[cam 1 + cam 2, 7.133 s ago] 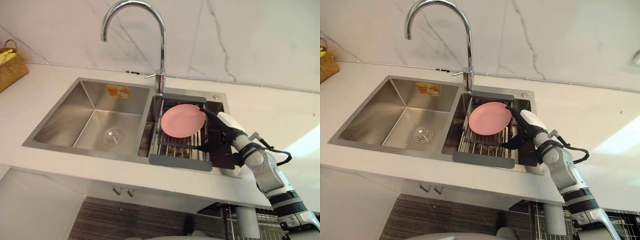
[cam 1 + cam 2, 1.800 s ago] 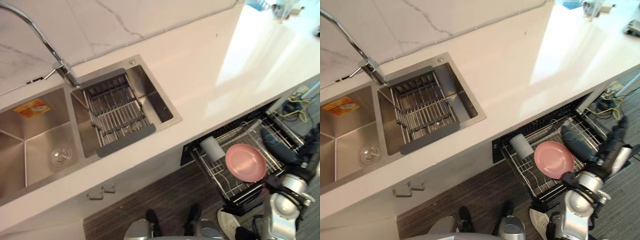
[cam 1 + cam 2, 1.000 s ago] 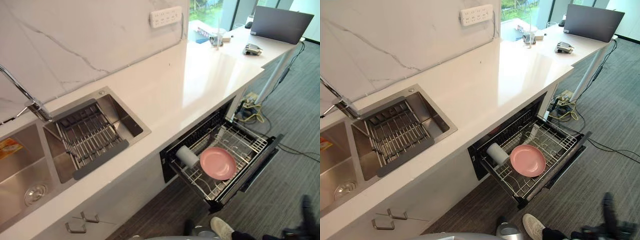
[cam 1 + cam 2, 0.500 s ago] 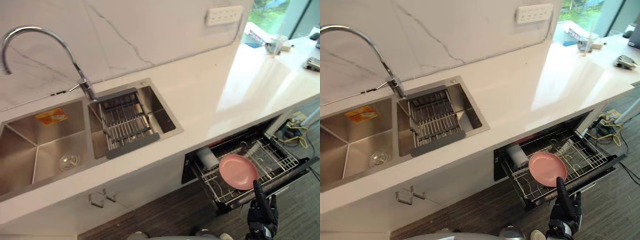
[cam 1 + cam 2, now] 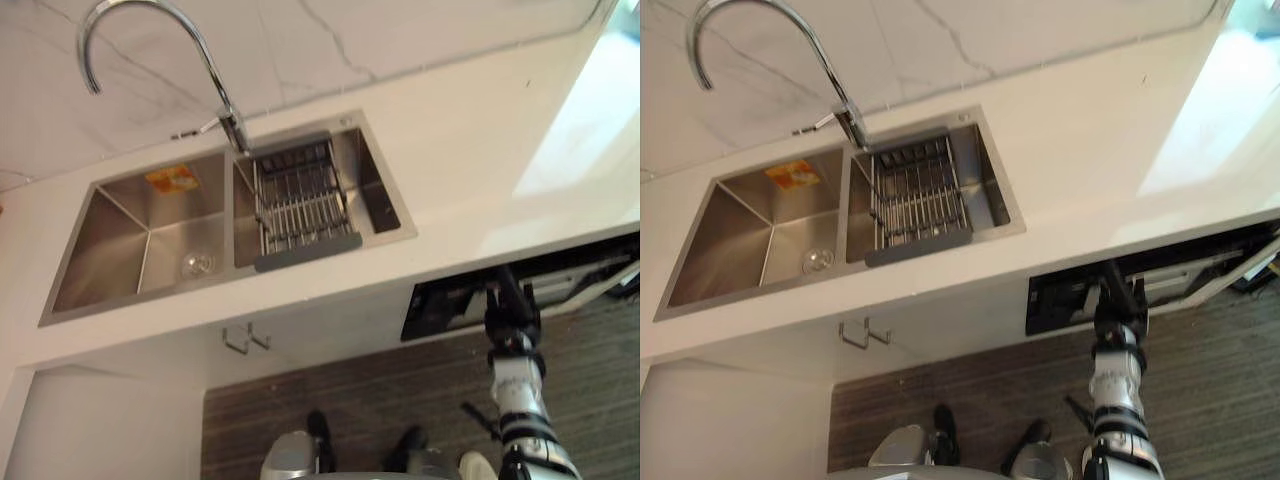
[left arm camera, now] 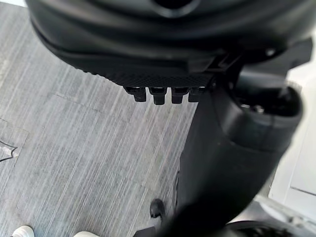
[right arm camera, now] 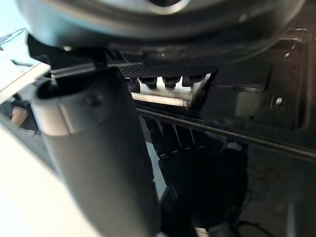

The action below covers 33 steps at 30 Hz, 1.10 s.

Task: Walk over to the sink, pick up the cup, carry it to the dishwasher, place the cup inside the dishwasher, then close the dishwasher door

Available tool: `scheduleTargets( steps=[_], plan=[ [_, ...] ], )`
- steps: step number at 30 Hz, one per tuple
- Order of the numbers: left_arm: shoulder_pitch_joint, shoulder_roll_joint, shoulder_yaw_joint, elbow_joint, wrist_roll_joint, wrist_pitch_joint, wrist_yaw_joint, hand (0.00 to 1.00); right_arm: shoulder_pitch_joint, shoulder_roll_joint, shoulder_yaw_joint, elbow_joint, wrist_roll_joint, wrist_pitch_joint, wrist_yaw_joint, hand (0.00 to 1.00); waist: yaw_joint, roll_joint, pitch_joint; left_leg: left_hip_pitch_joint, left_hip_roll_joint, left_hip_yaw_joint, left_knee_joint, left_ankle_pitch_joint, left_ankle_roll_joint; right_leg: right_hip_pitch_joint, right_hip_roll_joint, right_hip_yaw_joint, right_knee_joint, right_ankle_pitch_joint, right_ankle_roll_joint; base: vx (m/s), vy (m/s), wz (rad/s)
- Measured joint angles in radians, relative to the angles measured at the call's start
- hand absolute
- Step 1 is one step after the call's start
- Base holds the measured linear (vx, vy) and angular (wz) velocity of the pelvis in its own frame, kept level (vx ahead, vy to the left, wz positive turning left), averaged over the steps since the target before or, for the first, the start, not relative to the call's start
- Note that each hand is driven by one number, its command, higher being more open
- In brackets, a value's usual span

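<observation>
My right hand (image 5: 510, 300) reaches up from the lower right, its straight fingers (image 7: 168, 81) laid against the front edge of the dishwasher (image 5: 445, 300) under the counter. The dishwasher's rack sits almost fully inside the dark opening (image 5: 1060, 295), and a pale panel (image 5: 595, 280) still slants out at the far right. The cup and the pink plate are hidden inside. My left hand (image 6: 163, 44) hangs over the wood-look floor with relaxed fingers and holds nothing.
The double sink (image 5: 120, 250) with its tall faucet (image 5: 232, 125) lies to the left in the white counter (image 5: 480, 150). A wire drain rack (image 5: 300, 205) spans the right basin. A cabinet handle (image 5: 245, 340) sticks out below the sink.
The camera has swung down and left. The rack with the pink plate and cup has slid into the cabinet, and my right hand has moved down to the dishwasher's front.
</observation>
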<state>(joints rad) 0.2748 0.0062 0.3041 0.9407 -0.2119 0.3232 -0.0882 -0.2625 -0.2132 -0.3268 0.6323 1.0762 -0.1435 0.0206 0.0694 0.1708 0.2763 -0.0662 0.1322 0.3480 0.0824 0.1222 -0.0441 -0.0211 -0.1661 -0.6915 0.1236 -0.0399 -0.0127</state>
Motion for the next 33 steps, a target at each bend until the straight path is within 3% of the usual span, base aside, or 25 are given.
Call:
scheduleTargets(
  steps=[6, 8, 11, 13, 16, 19, 22, 25, 33],
  plan=[
    [-0.005, -0.030, -0.019, -0.037, -0.062, -0.066, -0.002, 1.00, 0.001, 0.017, 0.051, -0.071, 0.001, -0.023, -0.008, 1.00, 0.001, 0.020, 0.011, -0.037, 0.010, 0.018, -0.012, 0.019, 0.007, -0.081, -0.025, 0.000, 0.101, -0.046, -0.024, -0.06, -0.003, 0.00],
    [-0.004, -0.037, -0.027, -0.037, -0.103, -0.074, -0.002, 1.00, 0.025, 0.001, 0.093, -0.115, -0.015, -0.025, -0.007, 1.00, 0.005, 0.034, 0.021, -0.037, 0.031, 0.022, -0.020, -0.054, 0.017, -0.107, -0.012, 0.010, 0.125, -0.050, -0.032, -0.03, 0.014, -0.28],
    [0.010, -0.039, -0.032, -0.038, -0.184, -0.063, -0.005, 1.00, 0.207, -0.010, 0.246, -0.206, -0.113, -0.024, 0.066, 1.00, 0.004, 0.030, 0.023, -0.023, 0.034, 0.023, -0.019, -0.057, 0.011, -0.096, -0.010, 0.009, 0.130, -0.055, -0.029, 0.02, -0.001, 0.01],
    [0.029, -0.025, -0.051, -0.038, -0.226, -0.048, -0.096, 1.00, 0.370, 0.024, 0.376, -0.169, -0.265, -0.019, 0.141, 1.00, 0.001, 0.027, 0.014, -0.008, 0.044, 0.011, -0.019, -0.063, -0.001, -0.059, 0.003, -0.011, 0.109, -0.059, -0.017, 0.05, -0.029, 0.23],
    [0.069, -0.019, -0.075, -0.038, -0.363, -0.065, -0.142, 1.00, 0.474, 0.086, 0.401, -0.081, -0.411, 0.016, 0.166, 1.00, 0.014, 0.012, -0.006, 0.002, 0.045, 0.023, -0.030, -0.059, -0.016, -0.053, 0.007, -0.007, 0.097, -0.063, -0.009, 0.10, -0.004, 0.04],
    [0.102, 0.012, -0.075, -0.037, -0.472, -0.077, -0.190, 1.00, 0.516, 0.118, 0.320, -0.047, -0.502, -0.077, 0.203, 1.00, 0.005, -0.024, -0.025, 0.050, 0.038, 0.026, -0.047, -0.066, -0.023, -0.002, 0.011, -0.007, 0.075, -0.059, 0.005, 0.08, 0.039, -0.02],
    [0.143, 0.041, -0.075, -0.028, -0.478, -0.079, -0.241, 1.00, 0.570, 0.109, 0.298, -0.004, -0.595, -0.118, 0.232, 1.00, -0.004, -0.064, -0.065, 0.089, 0.044, 0.069, -0.052, -0.083, -0.030, 0.026, 0.029, 0.027, 0.037, -0.048, 0.017, 0.10, 0.035, -0.33],
    [0.141, 0.095, -0.085, 0.009, -0.477, -0.055, -0.295, 1.00, 0.590, 0.092, 0.266, 0.098, -0.640, -0.099, 0.229, 1.00, -0.012, -0.089, -0.081, 0.127, 0.042, 0.092, -0.051, -0.090, -0.036, 0.062, 0.040, 0.051, -0.003, -0.030, 0.024, 0.12, 0.055, -0.30],
    [0.134, 0.117, -0.109, 0.047, -0.469, -0.041, -0.296, 1.00, 0.548, 0.075, 0.190, 0.229, -0.647, -0.005, 0.167, 1.00, -0.028, -0.099, -0.094, 0.184, 0.013, 0.099, -0.067, -0.096, -0.043, 0.147, 0.045, 0.050, -0.107, 0.025, 0.049, 0.05, 0.064, -0.02]
  ],
)
